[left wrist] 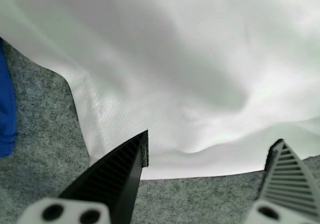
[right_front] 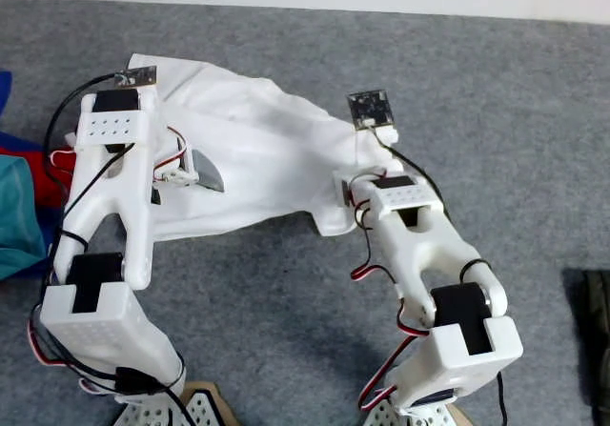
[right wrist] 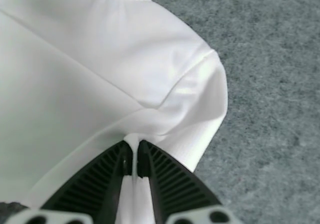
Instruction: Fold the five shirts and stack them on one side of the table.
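Right gripper [right wrist: 135, 156] jaws pinched shut on a fold of white shirt [right wrist: 90, 68].
Left gripper [left wrist: 211, 139] spread wide over the shirt's hemmed edge, gripping nothing; shirt rumpled and unfolded on the grey table [right_front: 496, 92], between both arms; blue cloth [left wrist: 6, 108] just beside that edge, more coloured clothes [right_front: 19, 207] heaped at the table's left side.
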